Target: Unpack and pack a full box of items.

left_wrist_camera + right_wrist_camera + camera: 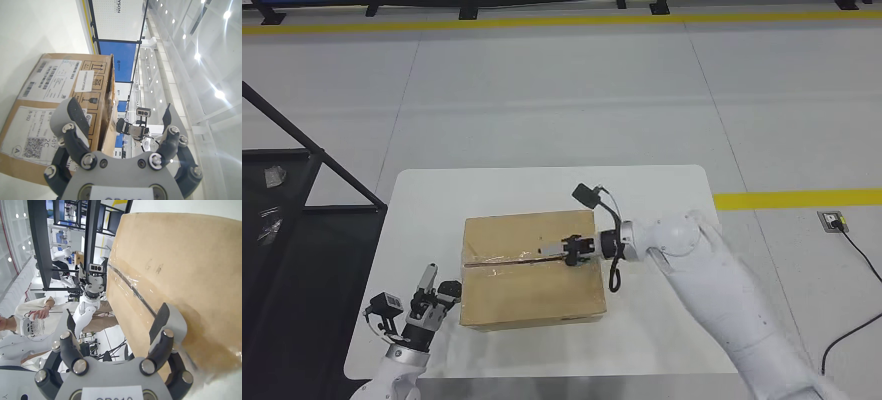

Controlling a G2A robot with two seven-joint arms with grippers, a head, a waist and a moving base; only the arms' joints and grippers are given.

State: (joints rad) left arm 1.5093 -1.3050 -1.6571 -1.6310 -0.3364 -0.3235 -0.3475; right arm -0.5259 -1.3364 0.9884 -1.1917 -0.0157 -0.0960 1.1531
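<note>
Where the white table (662,200) comes nearest the robot, the left gripper (427,300) (121,113) lies low at the near-left corner of the cardboard box (532,285) (56,85), its jaws spread wide and holding nothing. One finger (75,113) stands in front of the box's labelled left side; whether it touches cannot be told. That side carries three white labels (51,75).

The single box sits closed near the middle of the table, and one taped seam (502,260) (128,283) runs left to right across its top. Bare tabletop borders it on all four sides: a narrow strip at the near edge, a wider one on the left, and the broadest room on the right.

Over the top of the box (170,256), right of its centre, the right gripper (567,247) (115,315) is also wide open and empty. One fingertip (166,317) rests at the seam and the other stands clear of the cardboard.

Beyond the far edge of the box lies one more strip of bare table.
</note>
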